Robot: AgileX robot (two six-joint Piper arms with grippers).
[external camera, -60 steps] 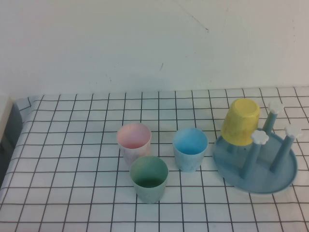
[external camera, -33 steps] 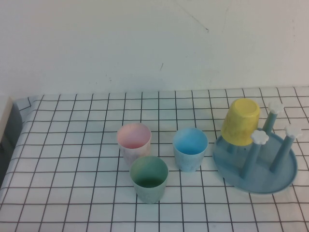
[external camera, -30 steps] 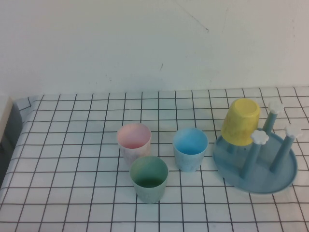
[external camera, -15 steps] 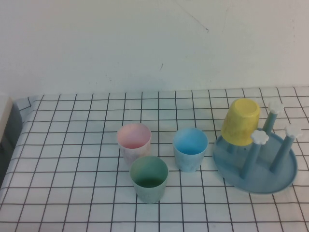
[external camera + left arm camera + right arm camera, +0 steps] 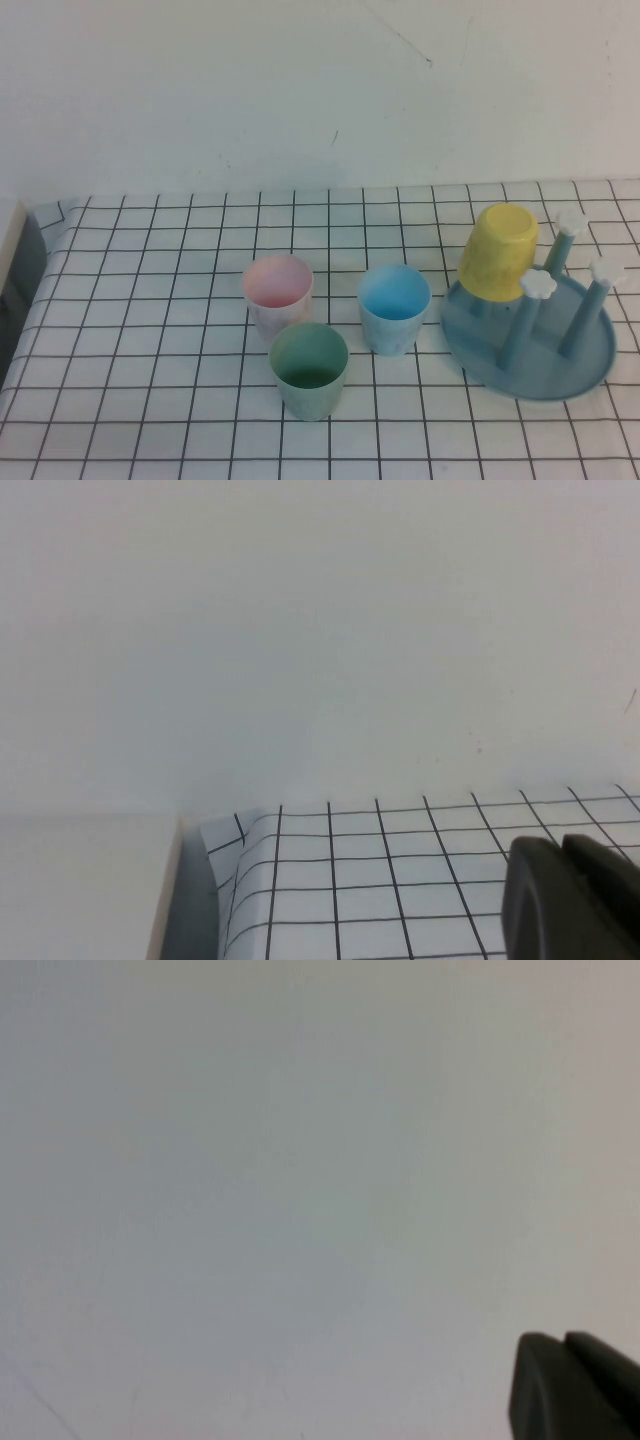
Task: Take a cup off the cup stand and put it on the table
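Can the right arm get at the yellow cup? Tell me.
Probably yes. The yellow cup sits upturned on the stand at the table's right, nothing above it. The right gripper and left gripper are shut, away from the table.

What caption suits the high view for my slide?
Yellow cup upturned on the cup stand; three cups on the table.
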